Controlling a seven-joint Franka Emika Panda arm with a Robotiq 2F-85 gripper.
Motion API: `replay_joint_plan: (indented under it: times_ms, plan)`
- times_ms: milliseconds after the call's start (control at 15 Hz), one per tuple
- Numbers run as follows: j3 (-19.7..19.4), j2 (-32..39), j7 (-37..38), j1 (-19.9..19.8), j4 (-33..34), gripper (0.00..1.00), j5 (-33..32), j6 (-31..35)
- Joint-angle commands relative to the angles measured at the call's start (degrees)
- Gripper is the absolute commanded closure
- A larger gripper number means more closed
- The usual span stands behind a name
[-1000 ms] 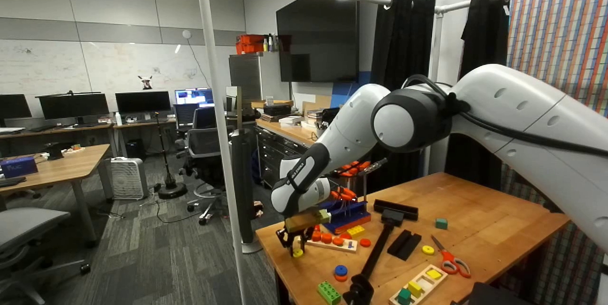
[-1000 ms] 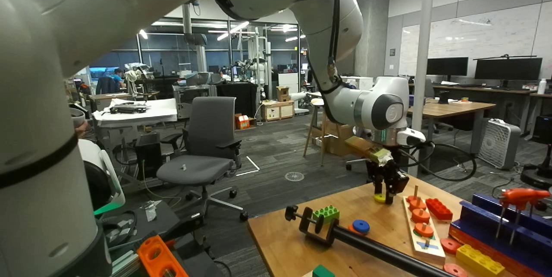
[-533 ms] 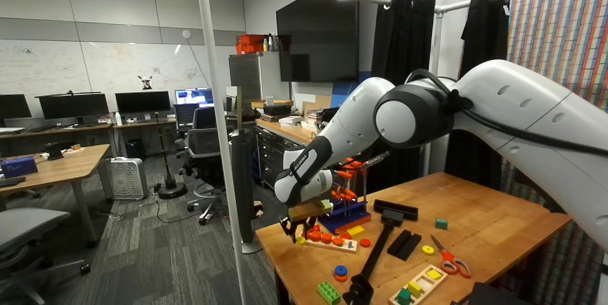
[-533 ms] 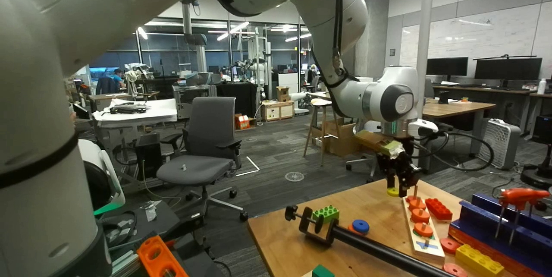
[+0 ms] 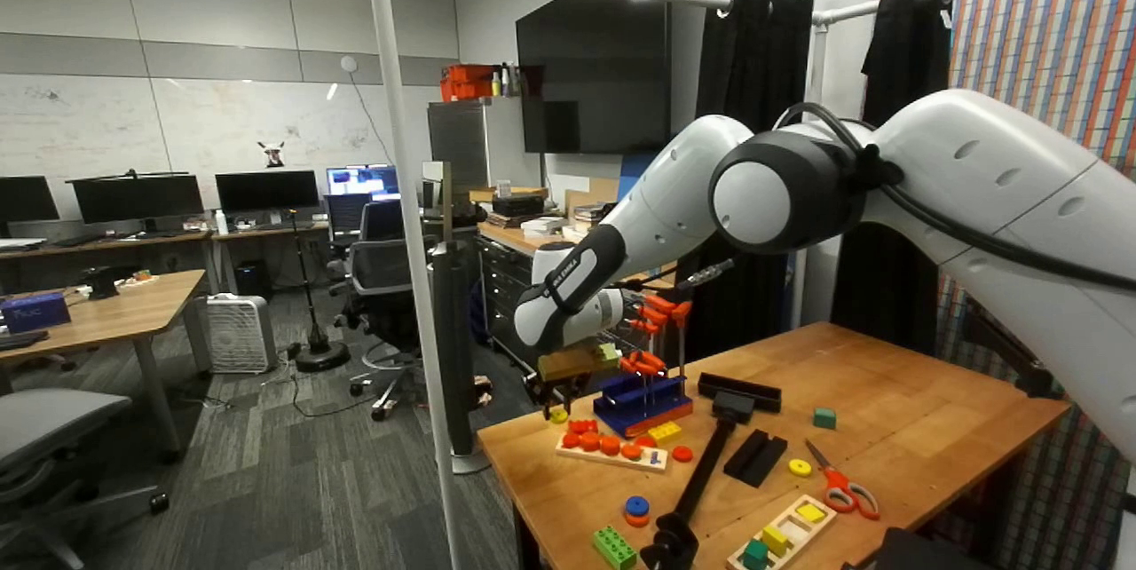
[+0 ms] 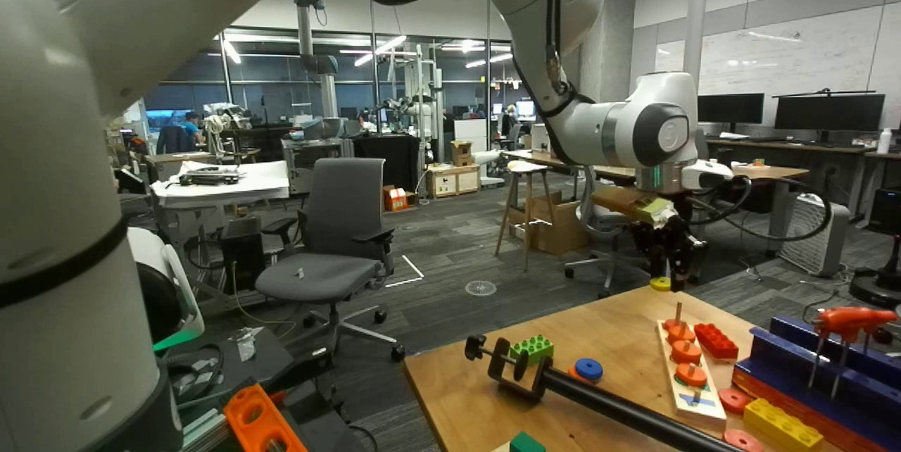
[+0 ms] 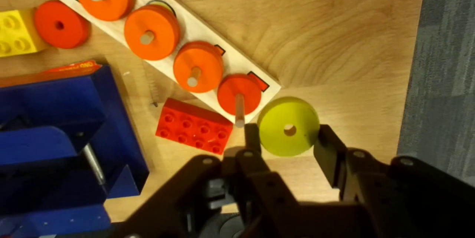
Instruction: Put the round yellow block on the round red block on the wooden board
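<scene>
The round yellow block (image 7: pixel 276 138) is a disc with a centre hole. My gripper (image 7: pixel 289 131) is shut on it, one finger against each side. In both exterior views the yellow block (image 5: pixel 558 415) (image 6: pixel 660 284) hangs in the gripper (image 6: pixel 669 274) above the table's far corner. The wooden board (image 7: pixel 237 62) lies on the table and carries a row of pegs with round orange-red blocks. The round red block (image 7: pixel 230 95) sits around the tall peg at the board's end, just up-left of the held block in the wrist view. The board (image 6: pixel 697 406) also shows in an exterior view.
A red brick (image 7: pixel 193 126) lies beside the board's end. A blue tool rack (image 7: pixel 122 149) with orange-handled tools stands near it. A loose red disc (image 7: pixel 55 34) and a yellow brick (image 7: pixel 18 32) lie close by. A black clamp (image 6: pixel 619 406) crosses the table.
My gripper has risen from beside the board with the yellow block in it. It has moved toward the far table corner and the board's peg end. The board and its blocks have not moved.
</scene>
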Motion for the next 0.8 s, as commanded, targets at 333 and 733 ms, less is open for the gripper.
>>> replay_joint_plan:
  times_ms: [333, 733]
  plan:
    - [-0.6, -2.5, -0.4, -0.2, -2.2, 0.79, -0.3, -0.4]
    - [-1.3, -1.7, -0.1, -0.5, -2.0, 0.79, -0.5, -0.6]
